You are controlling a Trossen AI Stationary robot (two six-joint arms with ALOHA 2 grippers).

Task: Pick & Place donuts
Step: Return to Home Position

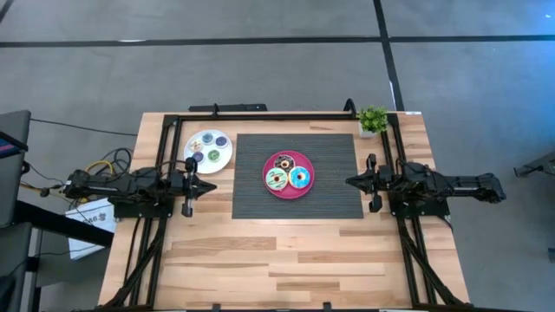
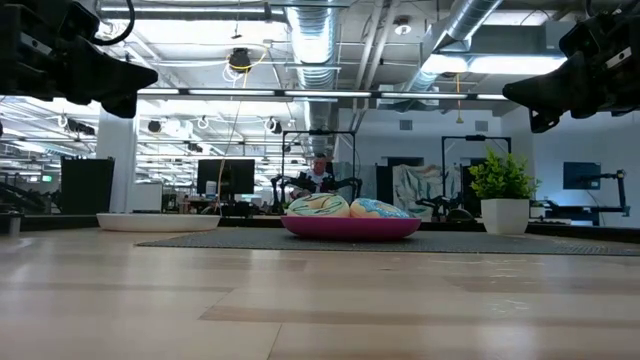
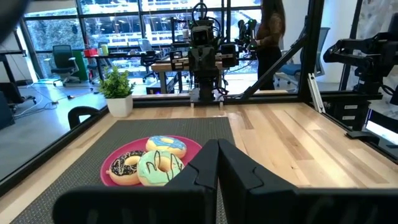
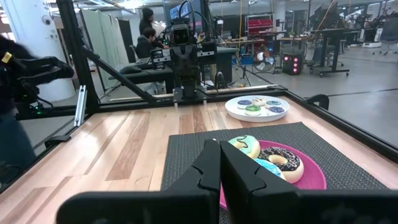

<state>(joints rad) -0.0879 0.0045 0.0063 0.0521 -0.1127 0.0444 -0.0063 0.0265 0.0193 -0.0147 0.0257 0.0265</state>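
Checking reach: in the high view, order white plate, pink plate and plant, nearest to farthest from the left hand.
1. White plate, left side, right by the left hand.
2. Pink plate, centre, on the mat.
3. Plant, far right corner.

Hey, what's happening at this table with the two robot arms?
Nothing is being held. Both arms wait at either side of the table, left gripper and right gripper shut and empty. The chocolate donut, green donut and blue donut lie on the pink plate at the middle; the tiny donuts lie on the white plate.
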